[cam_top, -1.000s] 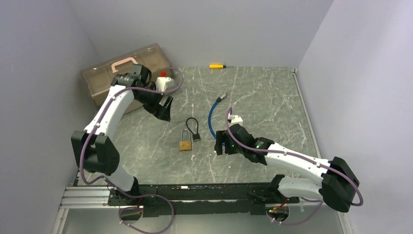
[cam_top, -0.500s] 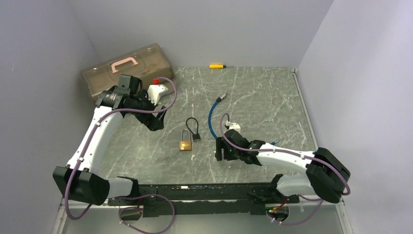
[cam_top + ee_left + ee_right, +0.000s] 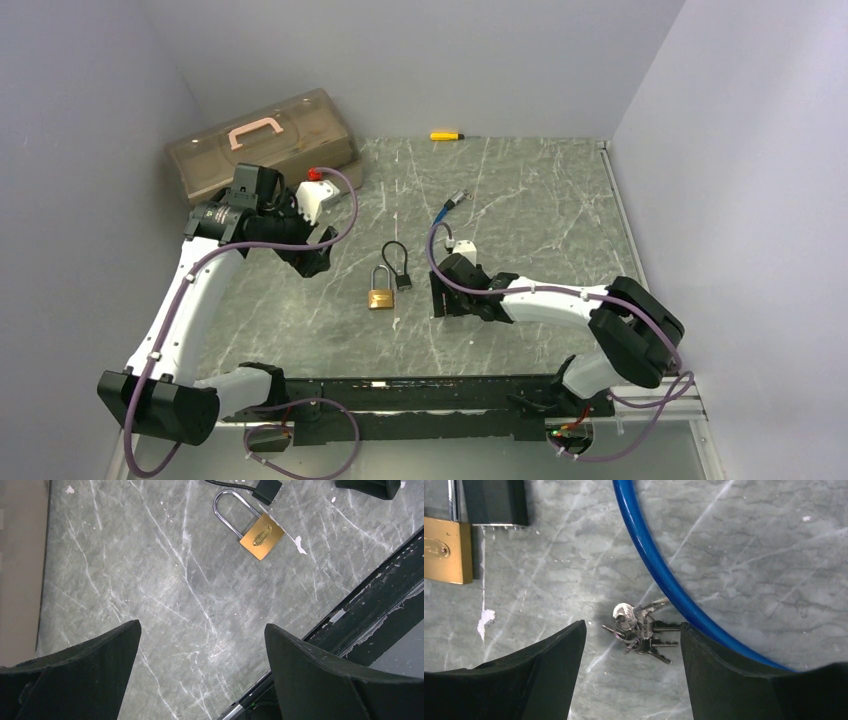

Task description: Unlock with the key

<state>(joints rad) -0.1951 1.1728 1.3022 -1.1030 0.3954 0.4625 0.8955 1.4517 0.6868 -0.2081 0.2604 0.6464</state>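
Nothing of the unlocking is done yet, as far as I can see. The squat brass padlock with its tall polished steel shackle (image 3: 380, 291) lies flat and closed near the middle of the grey, white-veined stone-look table (image 3: 540, 190), and no key is in it. Just off at its 3 o'clock, the small bunch of silvery metal keys on a ring (image 3: 639, 630) sits on the tabletop, and that's where the action is.

The right gripper (image 3: 633, 628) hangs right over the bunch. Its two black wedge-shaped fingers are parted, one on each side of the keys, touching neither, so nothing is grasped. By my reckoning this is the very first step: pick up, single out a key, seat it, turn it. All of that is left to do.

The left gripper (image 3: 202, 626) hovers at the padlock's 10 o'clock, jaws spread wide and empty.

Textures, then. The keys are thin, flat, jumbled and glinting, lying low on a hard smooth surface, which I'd guess makes them fiddly to pinch. A glossy blue rubber-coated cable (image 3: 656, 565) curves past at their 2 o'clock, touching or crossing one key's end; I can't tell which. A matte black block with a thin black loop (image 3: 398, 266) lies just beside the padlock's 1 o'clock. At the table's 10 o'clock stands a translucent brown plastic case with a pink handle (image 3: 262, 140).
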